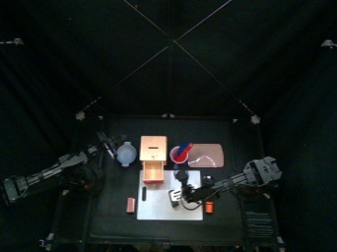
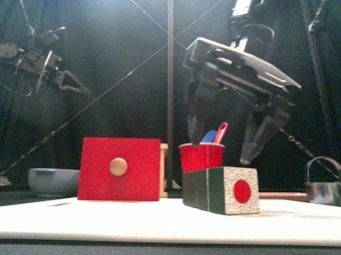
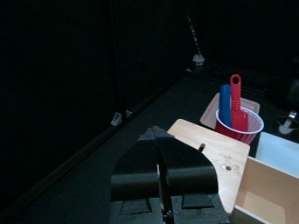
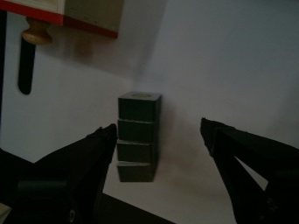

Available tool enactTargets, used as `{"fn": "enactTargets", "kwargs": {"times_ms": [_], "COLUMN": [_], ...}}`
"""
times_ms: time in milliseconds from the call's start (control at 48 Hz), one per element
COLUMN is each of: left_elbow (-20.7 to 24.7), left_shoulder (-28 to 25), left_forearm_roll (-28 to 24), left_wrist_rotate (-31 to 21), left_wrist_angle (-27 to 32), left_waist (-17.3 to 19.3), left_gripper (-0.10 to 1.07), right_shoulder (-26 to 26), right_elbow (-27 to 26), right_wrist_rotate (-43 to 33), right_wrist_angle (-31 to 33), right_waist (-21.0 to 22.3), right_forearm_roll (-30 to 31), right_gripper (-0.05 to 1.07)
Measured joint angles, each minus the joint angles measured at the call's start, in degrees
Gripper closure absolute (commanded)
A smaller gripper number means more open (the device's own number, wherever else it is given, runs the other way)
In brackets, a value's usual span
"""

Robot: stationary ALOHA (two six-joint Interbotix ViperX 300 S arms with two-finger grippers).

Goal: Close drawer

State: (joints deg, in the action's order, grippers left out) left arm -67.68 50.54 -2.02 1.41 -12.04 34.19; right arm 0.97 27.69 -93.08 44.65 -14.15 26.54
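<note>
At the table's 9 o'clock the left gripper [image 3: 166, 171] hangs idle, its jaws seemingly pressed together, though the dark view makes this uncertain; the drawer [image 1: 154, 173] stands pulled out at 6 o'clock of its light-tan cabinet [image 1: 153, 148], near the table's middle. It looks like stiff, light wood that slides easily, so pressing flat on the red front [image 2: 100, 184] around the knob [image 2: 119, 166] seems best; the cabinet may skid. At 4 o'clock the right gripper [image 4: 158, 129] gapes wide, empty, over a green block [image 4: 136, 140]; no writing is readable.

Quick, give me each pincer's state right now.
Left pincer: closed, holding nothing.
Right pincer: wide open, empty, above the dark block.
</note>
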Motion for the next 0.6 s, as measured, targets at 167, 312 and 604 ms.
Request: {"fn": "enactTargets", "kwargs": {"times_ms": [167,312,604], "left_elbow": [3.6,7.91,10.55], "left_shoulder": [-2.55,-6.24,-7.65], "left_forearm_roll": [2.29,3.69,3.78], "left_wrist_rotate": [-0.53,-0.18,-0.09], "left_wrist_angle": [7.03,13.18,11.78], "left_waist": [-1.23,-2.72,-6.15], "left_gripper": [0.91,0.91,0.91], "right_shoulder": [-5.01,-8.09,-13.36], "right_elbow": [4.04,5.63,7.82], "right_wrist_rotate": [13.36,21.97,34.89], "right_wrist_angle": [-1.32,-3.16,-9.58], "right_waist": [2.46,4.39,5.45], "right_forearm_roll": [-0.26,-0.62,0.79], "right_gripper": [0.07,0.21,0.65]}}
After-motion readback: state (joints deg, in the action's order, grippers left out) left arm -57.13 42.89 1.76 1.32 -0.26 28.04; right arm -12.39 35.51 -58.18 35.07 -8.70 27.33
